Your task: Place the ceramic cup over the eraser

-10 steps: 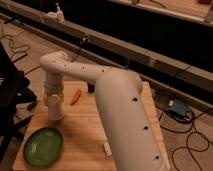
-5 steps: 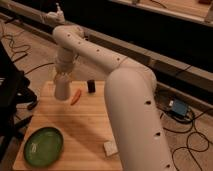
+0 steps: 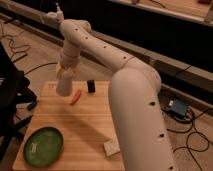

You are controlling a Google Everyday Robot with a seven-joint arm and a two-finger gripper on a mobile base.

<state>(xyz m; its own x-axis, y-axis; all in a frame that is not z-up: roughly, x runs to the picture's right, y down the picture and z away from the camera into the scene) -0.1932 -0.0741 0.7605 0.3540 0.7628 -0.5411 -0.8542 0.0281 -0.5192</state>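
Gripper [image 3: 64, 74] above far-left corner of wooden table [image 3: 90, 125], fingers closed on ceramic cup [image 3: 63, 86], which hangs clear of the boards. Eraser [image 3: 91, 86] upright by far edge, near the cup on its right-edge side, not touching. Orange carrot-like piece [image 3: 75, 97] below, between them. Which way the cup's mouth faces is unclear.

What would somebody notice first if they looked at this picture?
The huge white robot arm fills the middle, bending over a wooden table. Its tool hangs above the far left part of the table, shut on a white cup, and a small dark eraser stands close beside the cup. A bright green plate sits at the table's near left corner.
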